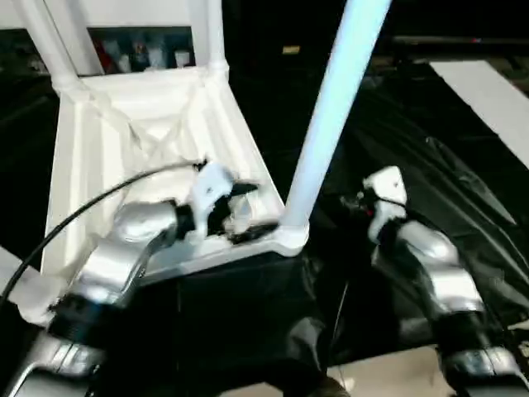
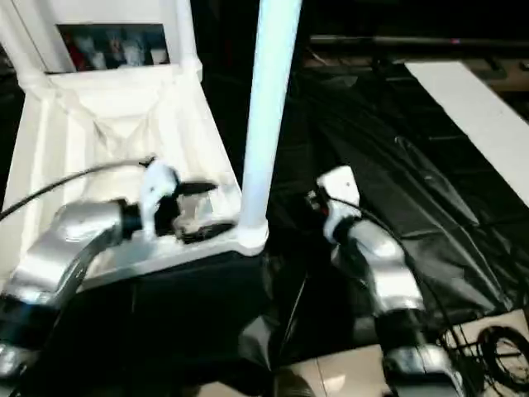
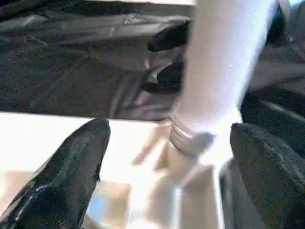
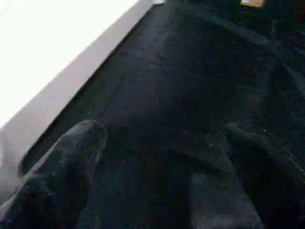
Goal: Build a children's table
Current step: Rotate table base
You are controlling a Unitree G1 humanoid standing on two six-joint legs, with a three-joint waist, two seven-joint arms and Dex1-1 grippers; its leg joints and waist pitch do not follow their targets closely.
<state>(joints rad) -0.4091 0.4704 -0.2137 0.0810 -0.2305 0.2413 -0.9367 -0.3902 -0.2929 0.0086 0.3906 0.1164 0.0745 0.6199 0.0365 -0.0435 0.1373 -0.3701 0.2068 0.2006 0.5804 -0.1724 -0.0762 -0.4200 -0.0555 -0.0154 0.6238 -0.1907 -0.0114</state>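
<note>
**Left pincer at the foot of the near-right leg**

We see the tabletop (image 1: 91,141) lying upside down on the black-draped surface (image 1: 463,165), ribbed underside up. A leg (image 1: 331,116) stands upright in its near-right corner socket (image 1: 289,236), long axis vertical; two more legs rise from the far corners, one at the far right (image 1: 213,33) and one at the far left (image 1: 51,41).

Our left pincer (image 1: 240,217) sits just left of that near-right leg, low by the socket. Its fingers (image 3: 71,167) stand well apart, and in the left wrist view the foot of the leg lies between them and just beyond, not clamped. Our right pincer (image 2: 318,207) hangs over the black cloth to the right of the leg, fingers (image 4: 71,157) also apart and holding nothing.

We judge the left arm the nearer one: the leg lies straight ahead of its open fingers, so closing on the base or pressing it home falls to that side.
</note>
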